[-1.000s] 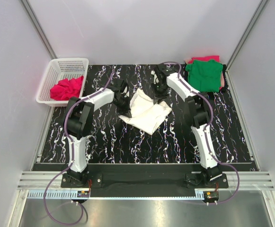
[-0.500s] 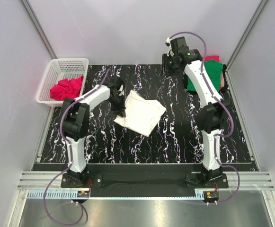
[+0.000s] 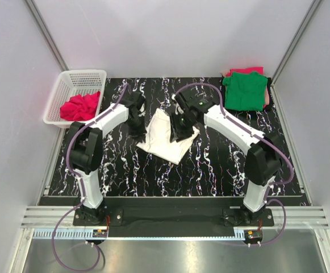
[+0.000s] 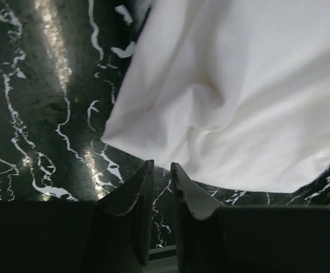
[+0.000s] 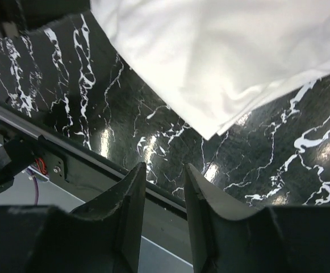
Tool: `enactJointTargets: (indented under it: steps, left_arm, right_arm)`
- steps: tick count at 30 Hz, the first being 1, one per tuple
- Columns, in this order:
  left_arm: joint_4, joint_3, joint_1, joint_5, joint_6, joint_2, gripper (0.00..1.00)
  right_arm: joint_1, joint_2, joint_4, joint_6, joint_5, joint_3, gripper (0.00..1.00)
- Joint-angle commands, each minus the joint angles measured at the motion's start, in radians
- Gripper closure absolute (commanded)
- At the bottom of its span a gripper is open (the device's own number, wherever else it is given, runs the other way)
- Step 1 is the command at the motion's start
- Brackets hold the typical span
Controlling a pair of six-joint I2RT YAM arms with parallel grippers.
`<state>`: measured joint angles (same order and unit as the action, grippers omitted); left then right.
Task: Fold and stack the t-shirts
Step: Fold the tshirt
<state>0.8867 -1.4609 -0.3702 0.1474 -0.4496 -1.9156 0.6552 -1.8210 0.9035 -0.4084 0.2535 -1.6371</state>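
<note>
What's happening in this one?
Both arms are working on the white cotton t-shirt, which lies partly folded in the middle of the black marbled table. The left tool is at its left edge and the right tool is over its right side; both are open and empty. A folded green t-shirt lies on pinkish-red cloth at the far right. A crumpled pinkish-red t-shirt sits in the white plastic basket.

Folded white shirt (image 3: 166, 138) lies dead centre. At two o'clock the green shirt (image 3: 245, 91), folded flat, tops a red one (image 3: 247, 70). Crumpled red shirt (image 3: 80, 106) sits at ten o'clock.
</note>
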Motion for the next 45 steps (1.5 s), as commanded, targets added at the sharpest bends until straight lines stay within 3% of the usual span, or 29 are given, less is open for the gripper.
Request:
enactJointTargets:
  steps: [1,9,26,32,45]
  left_arm:
    - [-0.015,0.025,0.017,-0.063,0.002,0.036,0.78]
    - [-0.034,-0.022,0.016,-0.025,0.035,0.001,0.78]
    - [-0.008,-0.389,0.013,0.185,0.132,-0.252,0.77]
    - [0.023,-0.555,0.004,0.253,0.135,-0.356,0.76]
    - [0.023,-0.599,-0.015,0.231,0.129,-0.487,0.76]
  right_arm:
    - [0.021,0.132,-0.113,-0.070,0.009,0.088,0.60]
    - [0.023,0.088,-0.227,-0.092,0.029,0.175,0.60]
    - [0.023,-0.247,-0.279,-0.073,0.006,-0.020,0.62]
    - [0.021,-0.238,-0.279,-0.083,0.018,0.032,0.61]
    - [0.023,-0.212,-0.273,-0.119,0.055,0.134,0.62]
